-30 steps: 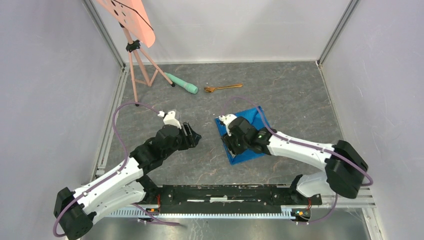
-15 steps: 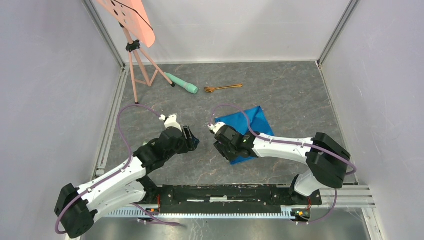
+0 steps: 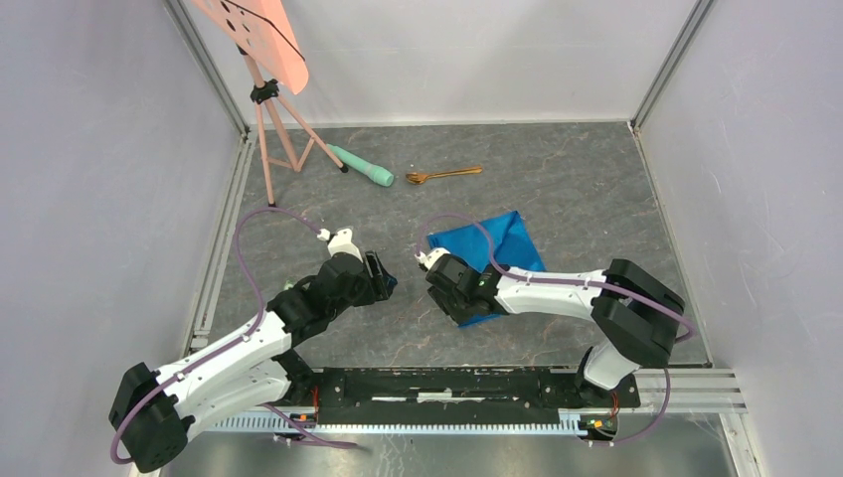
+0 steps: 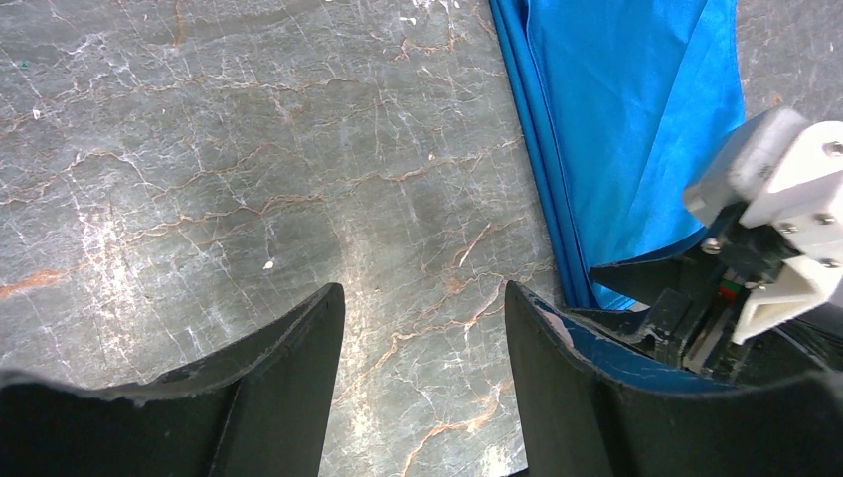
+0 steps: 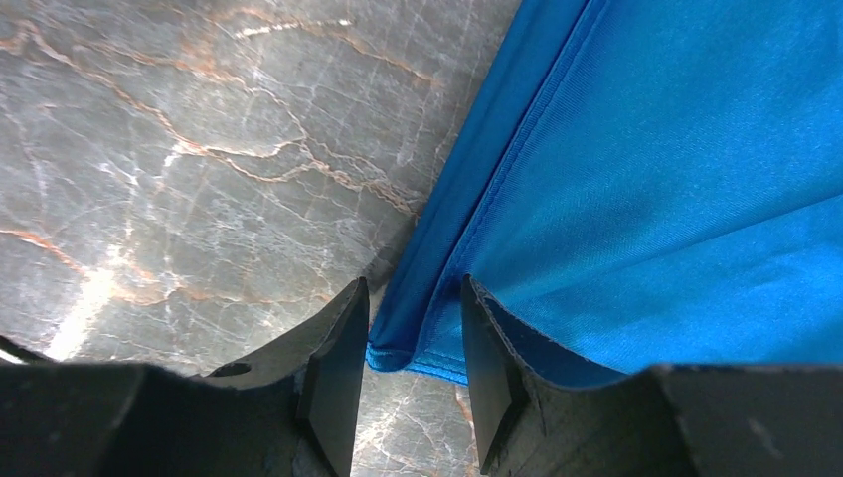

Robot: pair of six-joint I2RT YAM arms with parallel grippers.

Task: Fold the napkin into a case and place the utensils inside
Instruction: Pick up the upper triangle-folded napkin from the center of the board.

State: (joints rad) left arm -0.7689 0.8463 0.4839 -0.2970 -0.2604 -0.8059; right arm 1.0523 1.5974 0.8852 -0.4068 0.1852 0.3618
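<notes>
The right gripper (image 5: 413, 283) has its jaws narrowly apart, one finger on each side of a folded corner of the blue napkin (image 5: 646, 149). The layered hem runs up and away from the gap between them, and the rest of the cloth spreads flat beyond and to the side of the far finger. The napkin lies as a loose, creased sheet (not a narrow packet).

The left gripper (image 4: 422, 288) has its jaws spread wide over the bare marbled table (image 4: 199, 149), with nothing between them. The napkin's edge is just off to the side of its jaws, near the right gripper's white housing.

A copper-gold spoon (image 3: 444, 174) lies well beyond both sets of jaws, toward the far wall, just beside a mint-green cylinder (image 3: 363, 167).
</notes>
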